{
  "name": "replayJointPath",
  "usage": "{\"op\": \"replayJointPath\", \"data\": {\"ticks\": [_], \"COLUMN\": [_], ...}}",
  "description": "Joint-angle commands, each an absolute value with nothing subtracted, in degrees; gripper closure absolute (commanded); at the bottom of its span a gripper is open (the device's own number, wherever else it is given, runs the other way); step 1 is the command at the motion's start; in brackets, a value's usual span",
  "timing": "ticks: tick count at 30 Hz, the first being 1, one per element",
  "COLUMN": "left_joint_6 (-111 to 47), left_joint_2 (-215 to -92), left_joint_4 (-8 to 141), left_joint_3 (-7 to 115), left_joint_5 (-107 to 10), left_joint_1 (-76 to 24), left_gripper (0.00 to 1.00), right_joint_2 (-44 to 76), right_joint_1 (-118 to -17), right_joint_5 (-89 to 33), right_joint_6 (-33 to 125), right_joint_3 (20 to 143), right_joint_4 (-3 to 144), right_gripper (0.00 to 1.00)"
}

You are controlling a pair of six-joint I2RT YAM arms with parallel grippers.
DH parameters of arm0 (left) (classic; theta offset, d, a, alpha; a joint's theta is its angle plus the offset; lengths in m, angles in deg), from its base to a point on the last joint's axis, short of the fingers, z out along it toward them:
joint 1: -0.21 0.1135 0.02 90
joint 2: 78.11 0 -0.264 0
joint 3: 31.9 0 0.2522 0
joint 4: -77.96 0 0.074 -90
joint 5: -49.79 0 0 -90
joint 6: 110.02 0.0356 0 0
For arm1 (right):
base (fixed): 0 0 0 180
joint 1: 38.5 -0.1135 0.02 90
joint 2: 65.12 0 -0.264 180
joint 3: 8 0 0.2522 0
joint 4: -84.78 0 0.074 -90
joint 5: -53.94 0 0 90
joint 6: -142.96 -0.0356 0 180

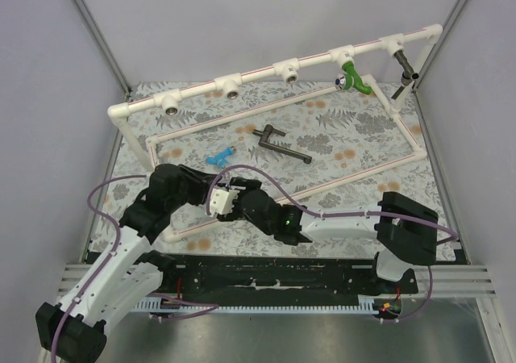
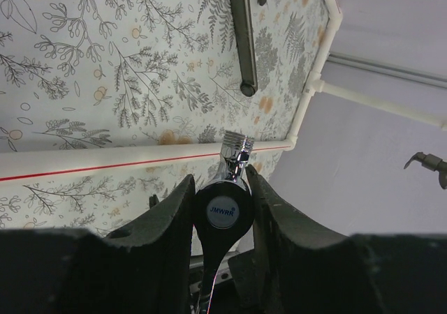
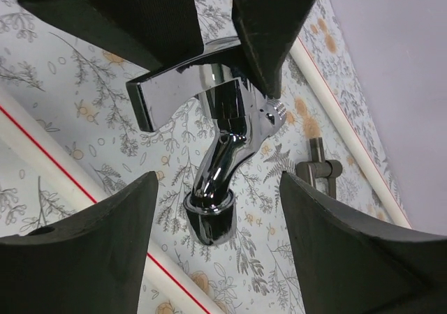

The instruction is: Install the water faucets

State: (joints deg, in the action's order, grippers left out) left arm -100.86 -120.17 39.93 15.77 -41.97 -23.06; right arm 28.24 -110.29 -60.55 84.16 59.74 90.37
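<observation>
left tool (image 2: 220, 183): is clamped on silver tap (image 2: 223, 213), whose threaded end is pointed away from the wrist | right tool (image 3: 218, 188): fingers are held apart on either side of the tap spout, not touching it | green tap (image 1: 352, 77): is seated in white pipe rail (image 1: 266, 71) | blue tap (image 1: 218, 156), dark grey tap (image 1: 282, 145): are laid on tabletop (image 1: 339, 129)

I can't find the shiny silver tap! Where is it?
The silver tap is pinched in the left gripper, centre of the left wrist view, by the near white pipe; the open right gripper sits right beside it.
</observation>
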Motion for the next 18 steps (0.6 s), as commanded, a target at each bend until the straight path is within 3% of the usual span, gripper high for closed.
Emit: {"op": "replayJointPath", "data": {"ticks": [1,8,11,15,16,18], "left_joint_6": [-105.7,-107.5,-107.7,-104.3,-102.7,-97.2], "left_joint_2": [-119.1,-118.4,-118.4,-117.8,-117.2,-116.5], "left_joint_4": [39.9,38.6,38.5,38.4,38.1,36.9], "left_joint_3": [18.8,18.9,19.0,20.8,22.0,24.6], "left_joint_5": [-41.7,-42.1,-42.1,-39.0,-37.8,-34.9], "left_joint_1": [-23.2,-23.2,-23.3,-23.3,-23.3,-23.2], "left_gripper": [0.98,0.98,0.98,0.98,0.95,0.80], "right_joint_2": [31.3,34.9,35.3,33.9,33.2,31.7], "right_joint_1": [-110.7,-110.7,-110.9,-110.7,-110.4,-109.3], "right_joint_5": [-66.8,-69.3,-68.9,-67.7,-67.5,-66.5], "right_joint_6": [88.5,92.3,92.0,89.2,88.6,86.0], "right_joint_3": [62.3,63.6,64.6,65.5,65.4,66.1], "right_joint_4": [100.7,106.1,105.0,101.7,101.2,96.2], "right_gripper": [0.24,0.41,0.62,1.00,1.00,1.00]}}
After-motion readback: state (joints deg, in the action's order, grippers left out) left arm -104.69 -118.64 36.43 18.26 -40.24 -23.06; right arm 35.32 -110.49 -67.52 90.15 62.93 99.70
